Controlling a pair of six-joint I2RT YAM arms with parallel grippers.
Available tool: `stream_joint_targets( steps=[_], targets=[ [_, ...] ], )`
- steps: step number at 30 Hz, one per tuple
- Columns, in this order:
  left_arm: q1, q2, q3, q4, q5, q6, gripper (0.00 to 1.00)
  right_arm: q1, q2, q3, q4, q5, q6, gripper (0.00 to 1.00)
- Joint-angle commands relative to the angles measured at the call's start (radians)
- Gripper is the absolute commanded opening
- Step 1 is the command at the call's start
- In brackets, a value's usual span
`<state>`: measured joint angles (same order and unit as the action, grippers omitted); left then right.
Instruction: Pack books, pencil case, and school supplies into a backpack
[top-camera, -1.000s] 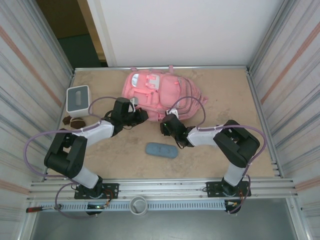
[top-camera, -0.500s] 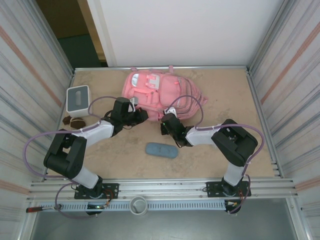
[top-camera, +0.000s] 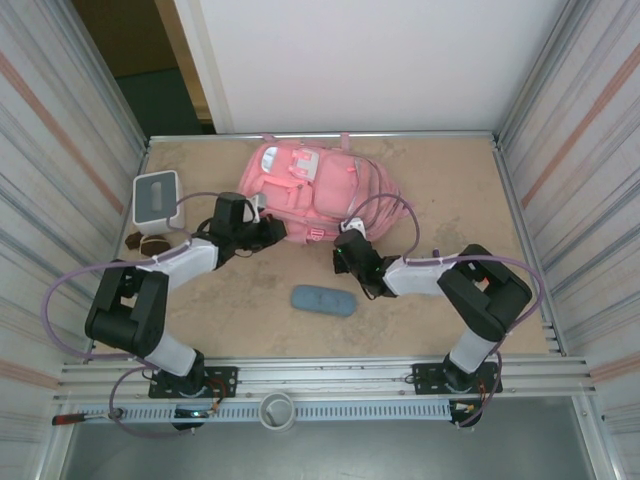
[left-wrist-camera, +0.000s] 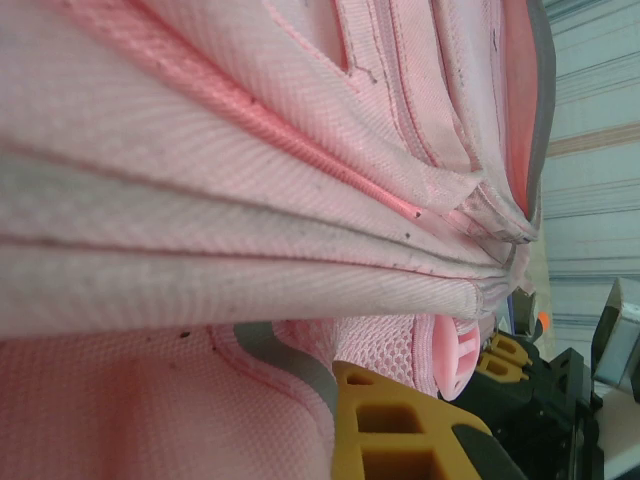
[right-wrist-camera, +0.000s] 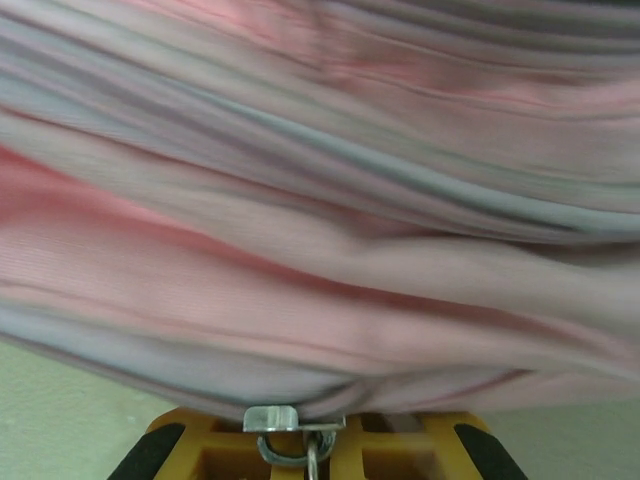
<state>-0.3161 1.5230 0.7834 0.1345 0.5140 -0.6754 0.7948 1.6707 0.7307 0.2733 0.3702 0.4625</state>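
My left hand (top-camera: 272, 232) stays clamped on the backpack (top-camera: 315, 188), which has slid left across the table (top-camera: 455, 190), and my right hand (top-camera: 344, 243) has now closed on its near edge.

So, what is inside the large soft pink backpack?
Nothing inside can be seen. The large soft pink backpack lies on the table, and its fabric covers whatever it holds. The blue-grey oblong pencil case lies outside it, on the table.
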Motion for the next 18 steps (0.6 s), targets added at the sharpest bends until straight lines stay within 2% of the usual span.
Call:
stream_joint_targets(
  steps=[1, 9, 18],
  targets=[
    [0.067, -0.061, 0.011, 0.011, 0.01, 0.07, 0.0, -0.053, -0.051, -0.015, -0.14, 0.077, 0.05, 0.0],
    [0.153, -0.053, -0.001, -0.007, 0.001, 0.09, 0.0, -0.104, -0.086, -0.014, -0.186, 0.03, 0.059, 0.0],
    [0.157, -0.037, 0.01, -0.016, -0.03, 0.095, 0.01, -0.106, -0.095, 0.01, -0.171, -0.106, 0.012, 0.0]
  ],
)
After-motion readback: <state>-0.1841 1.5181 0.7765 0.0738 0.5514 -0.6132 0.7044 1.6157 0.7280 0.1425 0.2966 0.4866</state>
